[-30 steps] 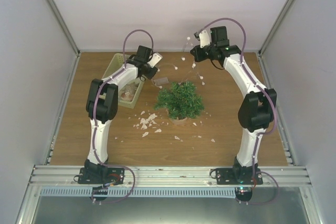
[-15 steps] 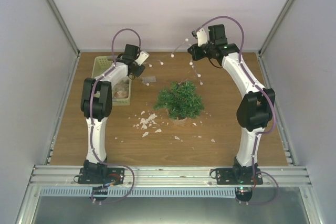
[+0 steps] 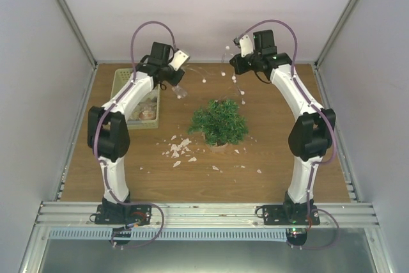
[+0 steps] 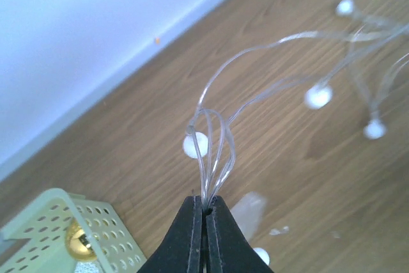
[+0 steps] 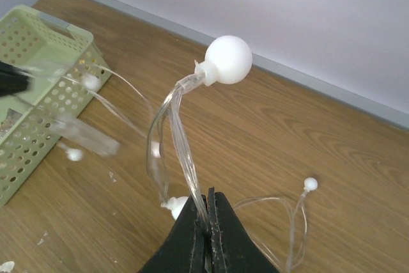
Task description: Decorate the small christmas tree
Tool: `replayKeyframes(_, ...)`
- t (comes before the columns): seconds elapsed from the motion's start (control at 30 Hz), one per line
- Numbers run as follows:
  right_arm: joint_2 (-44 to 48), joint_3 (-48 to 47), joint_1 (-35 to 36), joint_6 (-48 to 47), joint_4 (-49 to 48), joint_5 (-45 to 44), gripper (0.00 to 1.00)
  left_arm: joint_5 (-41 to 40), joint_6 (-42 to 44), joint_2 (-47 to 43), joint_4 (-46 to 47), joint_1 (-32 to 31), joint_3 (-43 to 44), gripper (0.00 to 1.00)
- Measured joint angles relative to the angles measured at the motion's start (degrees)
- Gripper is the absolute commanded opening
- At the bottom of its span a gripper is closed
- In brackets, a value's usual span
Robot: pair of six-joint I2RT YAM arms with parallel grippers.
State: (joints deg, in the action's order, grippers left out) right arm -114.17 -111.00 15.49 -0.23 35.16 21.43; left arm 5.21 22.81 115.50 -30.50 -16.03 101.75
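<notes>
Working inside pale walls (image 3: 204, 11) that crowd a wooden counter (image 3: 281, 151), we find the small christmas tree (image 3: 219, 121) upright near its middle, and we judge it light, springy and easy to tip, best steadied at its base. Left of it sits the green basket (image 3: 120, 81) of ornaments, while a thin bulb string (image 5: 176, 103) hangs slack between the left tool (image 4: 206, 204) and right tool (image 5: 208, 196), both clenched on its wire beyond the tree; white crumbs (image 3: 179, 150) litter the counter.

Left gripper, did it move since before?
Yes. The left gripper went up the view toward the back wall, away from the small christmas tree.
</notes>
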Motion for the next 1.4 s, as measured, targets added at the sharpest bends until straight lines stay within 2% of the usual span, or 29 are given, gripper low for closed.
replayKeyframes(0.07,0.7,0.8,0.0,-0.4,-0.1,-0.8,0.01,1.4,-1.2,-5.1,-0.4,-0.5,-1.1,0.00)
replayKeyframes(0.27,3.7,2.8,0.0,-1.5,-0.3,-4.0,0.01,3.6,-2.6,-13.1,-2.3,-0.5,-4.2,0.00)
replayKeyframes(0.5,8.6,5.1,0.0,-1.7,-1.9,-6.1,0.01,8.8,-4.9,-18.5,-5.9,-1.5,-12.8,0.00)
replayKeyframes(0.87,10.3,9.6,0.0,-3.0,-2.1,-5.3,0.01,9.1,-7.4,-25.7,-6.8,-4.3,-26.6,0.00)
replayKeyframes(1.17,11.1,12.3,0.0,-3.0,-1.7,-5.1,0.00,11.3,-7.0,-26.6,-10.1,-6.3,-30.5,0.00)
replayKeyframes(1.4,13.5,13.0,0.0,-3.0,-1.7,-6.5,0.01,12.7,-6.2,-23.7,-12.0,-7.9,-32.7,0.00)
